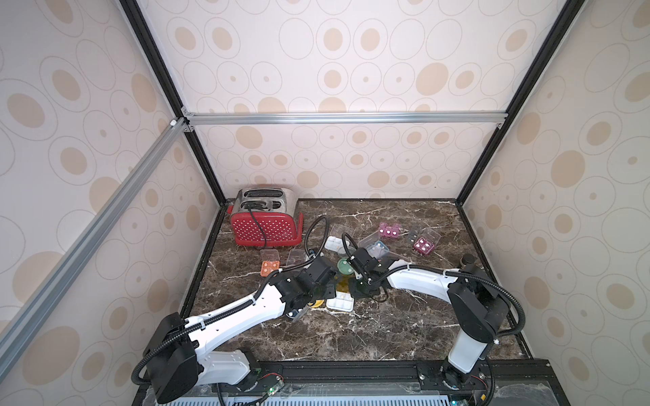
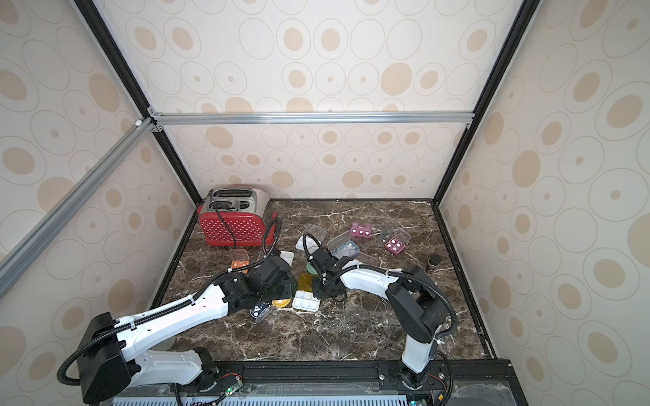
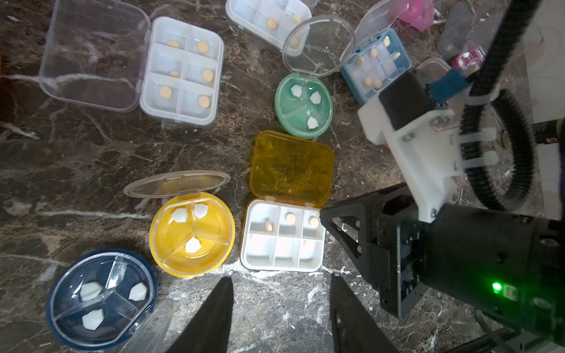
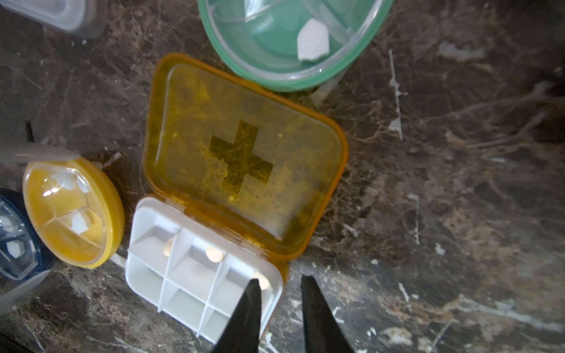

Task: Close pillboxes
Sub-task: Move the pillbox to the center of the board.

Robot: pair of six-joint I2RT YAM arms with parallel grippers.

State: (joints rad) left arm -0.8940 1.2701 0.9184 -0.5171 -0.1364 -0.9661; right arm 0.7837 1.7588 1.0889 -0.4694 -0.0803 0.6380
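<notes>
Several pillboxes lie open on the marble table. A white box (image 4: 195, 275) has its amber lid (image 4: 244, 159) laid flat back. My right gripper (image 4: 280, 280) straddles this box's side wall near the hinge, one finger over a corner compartment and one outside, jaws apart with a gap showing. My left gripper (image 3: 281, 278) hovers open in front of the same white box (image 3: 282, 238), holding nothing. Around it sit a yellow round pillbox (image 3: 192, 233), a navy round one (image 3: 102, 298), a green round one (image 3: 303, 105), a white six-cell box (image 3: 182, 70) and a blue box (image 3: 376, 65), lids up.
A red dotted toaster (image 1: 266, 225) stands at the back left corner. A dark jar (image 1: 467, 262) sits by the right wall. An orange pillbox (image 1: 270, 268) and two pink ones (image 1: 389, 230) (image 1: 424, 245) lie farther back. Both arms (image 1: 418, 281) meet mid-table.
</notes>
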